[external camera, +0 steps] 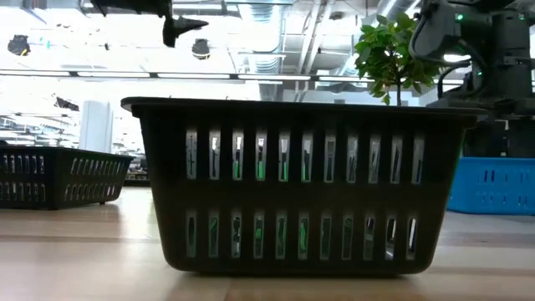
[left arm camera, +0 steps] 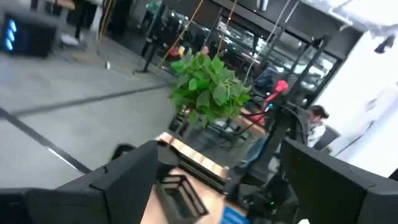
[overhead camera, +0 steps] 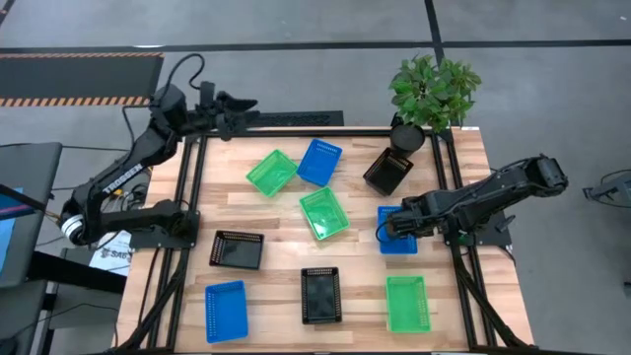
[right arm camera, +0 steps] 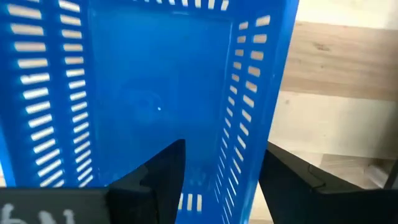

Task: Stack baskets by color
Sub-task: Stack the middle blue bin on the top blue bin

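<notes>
Nine baskets lie spread on the wooden table: green; blue; black. My right gripper points down over the right-hand blue basket. It is open, one finger inside the basket, the other outside its long side wall; I see no touch. My left gripper is raised above the table's far left corner, level and open, with nothing between its fingers.
A potted green plant stands at the far right corner, next to the far black basket. Black frame rails run along the table's left and right sides. The near black basket fills the low view.
</notes>
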Controlling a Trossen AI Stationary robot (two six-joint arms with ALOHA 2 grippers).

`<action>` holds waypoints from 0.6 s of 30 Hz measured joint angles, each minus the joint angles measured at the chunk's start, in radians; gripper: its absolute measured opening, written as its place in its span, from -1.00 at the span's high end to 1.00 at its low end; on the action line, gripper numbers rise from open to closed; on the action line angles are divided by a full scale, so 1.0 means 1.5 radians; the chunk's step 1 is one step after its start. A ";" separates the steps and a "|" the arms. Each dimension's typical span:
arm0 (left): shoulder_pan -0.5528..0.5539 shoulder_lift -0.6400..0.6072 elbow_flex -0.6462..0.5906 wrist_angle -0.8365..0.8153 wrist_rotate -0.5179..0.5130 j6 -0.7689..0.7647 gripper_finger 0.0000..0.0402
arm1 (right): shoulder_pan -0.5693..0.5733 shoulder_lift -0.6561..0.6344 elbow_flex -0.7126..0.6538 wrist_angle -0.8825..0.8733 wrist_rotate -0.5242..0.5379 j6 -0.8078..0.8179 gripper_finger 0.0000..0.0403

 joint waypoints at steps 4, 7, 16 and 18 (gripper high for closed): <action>-0.001 -0.036 0.000 -0.038 -0.014 0.032 -0.62 | -0.009 0.000 0.000 0.000 0.001 -0.006 0.06; -0.001 -0.056 -0.008 -0.076 -0.032 0.037 -0.62 | -0.009 0.000 0.000 0.000 0.001 -0.007 0.24; 0.000 -0.137 -0.178 -0.026 -0.068 -0.058 -0.62 | -0.010 0.000 0.000 0.004 -0.018 -0.035 0.93; 0.000 -0.152 -0.213 0.005 -0.067 -0.093 -0.62 | -0.011 -0.001 0.000 0.004 -0.034 -0.036 0.90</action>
